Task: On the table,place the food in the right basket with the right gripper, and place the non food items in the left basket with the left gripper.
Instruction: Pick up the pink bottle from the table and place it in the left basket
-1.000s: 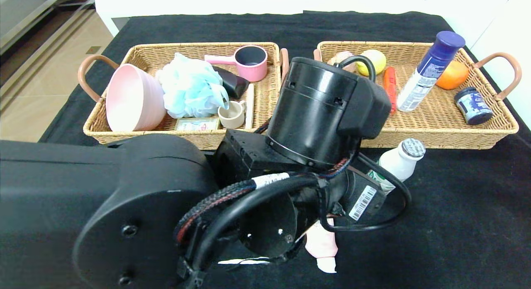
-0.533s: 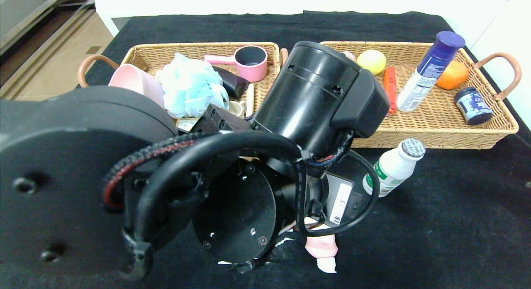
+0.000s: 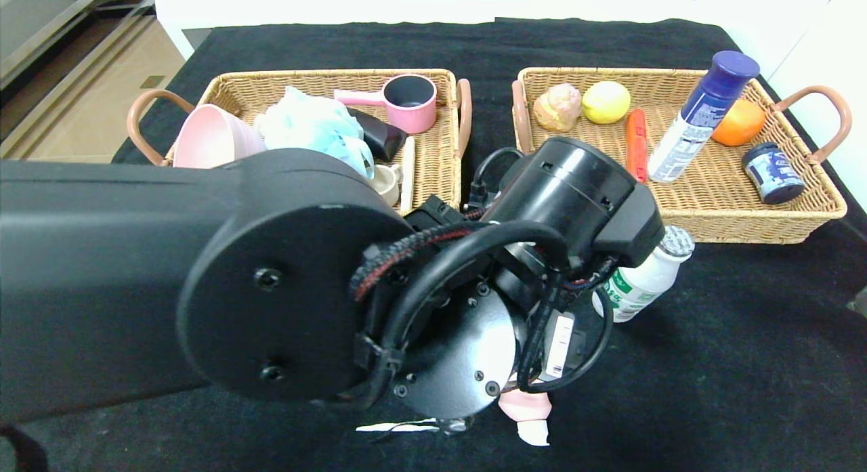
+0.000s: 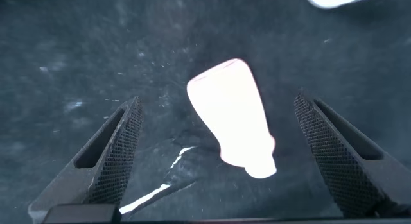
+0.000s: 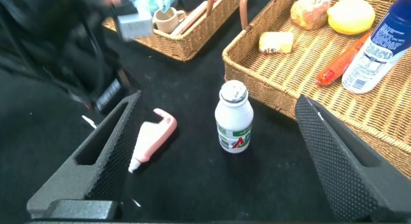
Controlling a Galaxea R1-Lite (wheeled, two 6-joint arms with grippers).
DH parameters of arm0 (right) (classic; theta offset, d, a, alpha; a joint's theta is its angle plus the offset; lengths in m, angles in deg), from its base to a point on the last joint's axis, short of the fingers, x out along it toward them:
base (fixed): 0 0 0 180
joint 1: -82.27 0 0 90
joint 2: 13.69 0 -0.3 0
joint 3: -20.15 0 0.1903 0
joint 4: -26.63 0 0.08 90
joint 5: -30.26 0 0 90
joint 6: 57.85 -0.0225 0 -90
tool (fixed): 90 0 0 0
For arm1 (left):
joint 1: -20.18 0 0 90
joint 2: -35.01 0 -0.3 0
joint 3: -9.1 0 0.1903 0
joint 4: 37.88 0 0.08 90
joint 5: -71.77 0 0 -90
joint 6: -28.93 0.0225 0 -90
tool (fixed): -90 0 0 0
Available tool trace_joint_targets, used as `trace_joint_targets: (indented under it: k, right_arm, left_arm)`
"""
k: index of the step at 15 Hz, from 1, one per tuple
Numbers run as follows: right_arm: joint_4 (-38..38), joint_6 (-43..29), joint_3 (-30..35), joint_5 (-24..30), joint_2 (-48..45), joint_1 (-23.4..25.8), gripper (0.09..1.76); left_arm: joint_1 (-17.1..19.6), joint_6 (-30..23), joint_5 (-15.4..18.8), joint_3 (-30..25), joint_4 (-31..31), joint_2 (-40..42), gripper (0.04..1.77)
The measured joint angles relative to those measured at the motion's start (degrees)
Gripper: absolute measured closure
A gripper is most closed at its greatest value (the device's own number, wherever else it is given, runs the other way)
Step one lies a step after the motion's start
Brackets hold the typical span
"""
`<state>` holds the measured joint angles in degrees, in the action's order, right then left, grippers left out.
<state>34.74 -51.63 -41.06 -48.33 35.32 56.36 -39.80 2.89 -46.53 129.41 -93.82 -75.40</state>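
Left gripper (image 4: 225,153), jaws wide open, hovers w/ the pink tube (image 4: 232,118) lying on the table (image 4: 77,51) btwn its fingers: drop straight, centre, close across tube body.

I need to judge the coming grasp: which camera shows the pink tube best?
The left wrist view: the pink tube lies whole on the black cloth between the open left gripper fingers. The right wrist view shows it whole but farther off; the head view shows only its end under the arm.
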Motion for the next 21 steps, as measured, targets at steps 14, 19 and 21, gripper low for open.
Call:
trace_joint_targets:
  k: [14, 19, 21]
  right_arm:
    - [-0.2, 0.2, 0.9, -0.1, 0.4, -1.5, 0.14]
    - [-0.2, 0.2, 0.9, -0.2, 0.4, -1.5, 0.14]
    - [-0.2, 0.1, 0.8, -0.2, 0.4, -1.5, 0.14]
  left_arm:
    - [-1.6, -1.0, -2.1, 1.7, 0.3, -6.7, 0.09]
    - [-1.5, -1.1, -2.4, 1.7, 0.3, -7.9, 0.09]
    - [-1.5, -1.2, -2.4, 1.7, 0.3, -8.1, 0.09]
